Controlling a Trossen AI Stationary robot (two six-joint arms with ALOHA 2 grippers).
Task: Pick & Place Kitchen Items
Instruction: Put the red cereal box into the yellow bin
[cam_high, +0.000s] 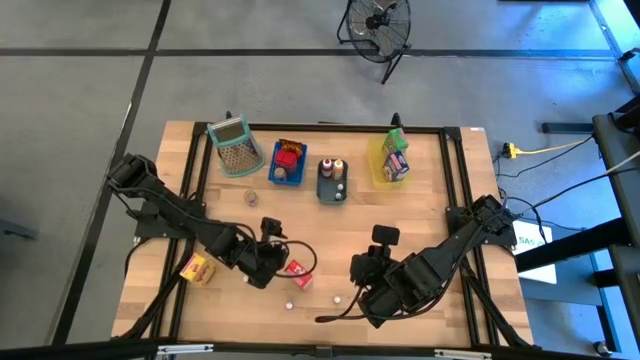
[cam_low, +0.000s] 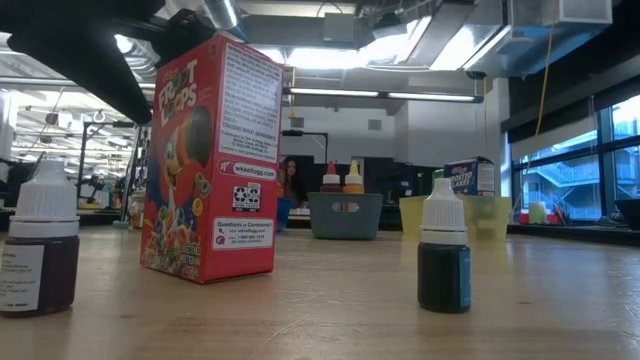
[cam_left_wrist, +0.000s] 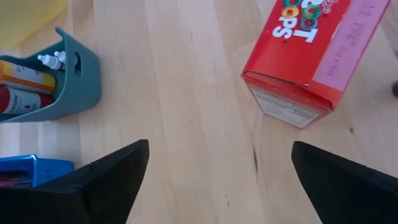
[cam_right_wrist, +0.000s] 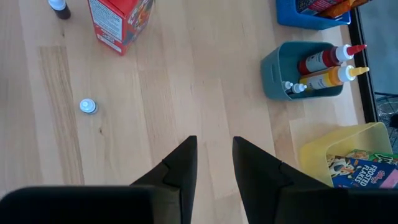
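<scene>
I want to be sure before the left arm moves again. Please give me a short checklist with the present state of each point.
1. Left tool open, nothing between its fingers: ok.
2. Red cereal box standing upright on the table: ok.
3. Red cereal box clear of the left tool: ok, apart in the left wrist view.
4. Two small bottles, and, upright: ok.
5. Right tool empty: ok, narrow gap, nothing in it.
6. Grey tray has room: cannot tell.
</scene>
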